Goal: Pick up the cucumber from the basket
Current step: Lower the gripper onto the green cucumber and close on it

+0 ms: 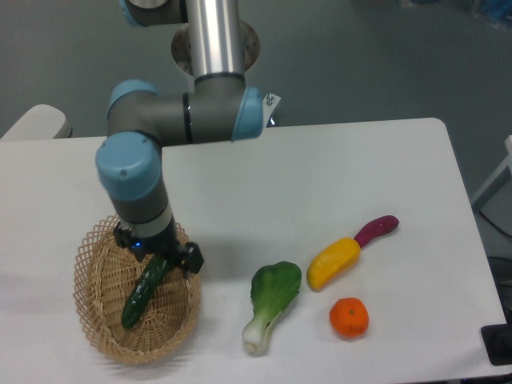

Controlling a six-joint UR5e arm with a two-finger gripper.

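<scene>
gripper (162,258) low over the basket (94,320), at the upper end of the cucumber (140,293). jaw state: wide open, fingers in view. cucumber lies diagonally inside basket.

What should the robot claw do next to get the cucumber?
Probably lower a little and close. The claw hangs over the upper end of the cucumber, which lies in the wicker basket. I cannot tell whether its open fingers already straddle the cucumber, so a small, careful descent looks like the right move.
</scene>
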